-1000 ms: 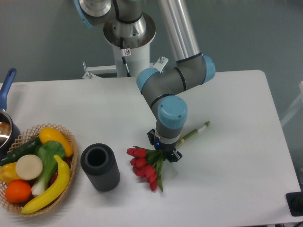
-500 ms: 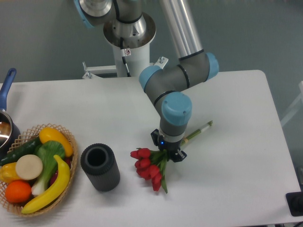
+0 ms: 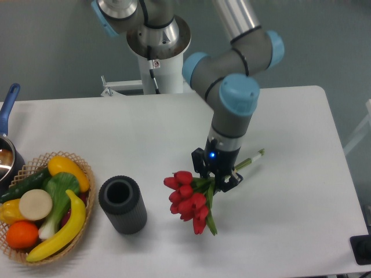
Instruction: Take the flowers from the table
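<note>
The flowers [image 3: 189, 199], a bunch of red tulips with green leaves, hang tilted above the white table [image 3: 301, 202], heads down to the left and the pale-tipped stem end up to the right. My gripper [image 3: 217, 179] is shut on their stems just behind the leaves, pointing down at a tilt. The fingers are in plain view, only their tips partly hidden by the leaves.
A dark grey cylinder cup [image 3: 122, 204] stands left of the flowers. A wicker basket [image 3: 87, 174] of fruit and vegetables sits at the left edge, with a blue-handled pot [image 3: 7, 139] behind it. The arm's base [image 3: 156, 52] stands at the back.
The arm has risen and shifted right, carrying the flowers with it. The bunch has come up off the table and now hangs higher and farther right.
</note>
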Robot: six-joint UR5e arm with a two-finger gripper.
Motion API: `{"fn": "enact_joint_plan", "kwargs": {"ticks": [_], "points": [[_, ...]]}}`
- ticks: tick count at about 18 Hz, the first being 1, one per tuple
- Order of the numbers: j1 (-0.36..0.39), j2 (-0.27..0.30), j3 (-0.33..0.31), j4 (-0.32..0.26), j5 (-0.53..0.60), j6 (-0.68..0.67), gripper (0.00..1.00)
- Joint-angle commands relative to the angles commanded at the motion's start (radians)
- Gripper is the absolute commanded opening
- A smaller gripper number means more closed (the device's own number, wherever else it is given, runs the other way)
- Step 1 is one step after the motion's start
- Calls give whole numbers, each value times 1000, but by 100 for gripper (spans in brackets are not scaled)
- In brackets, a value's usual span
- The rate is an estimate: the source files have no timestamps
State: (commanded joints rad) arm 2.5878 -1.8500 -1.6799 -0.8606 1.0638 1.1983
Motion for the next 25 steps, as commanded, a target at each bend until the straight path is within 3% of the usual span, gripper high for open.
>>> {"fn": "enact_joint_plan", "kwargs": {"ticks": [2, 9, 18, 25], "points": [[15, 18, 23, 0, -118, -57, 36], [90, 71, 29, 0, -356, -101, 36], [137, 75, 26, 0, -493, -129, 36], [143, 77, 26, 2, -502, -131, 36]]}}
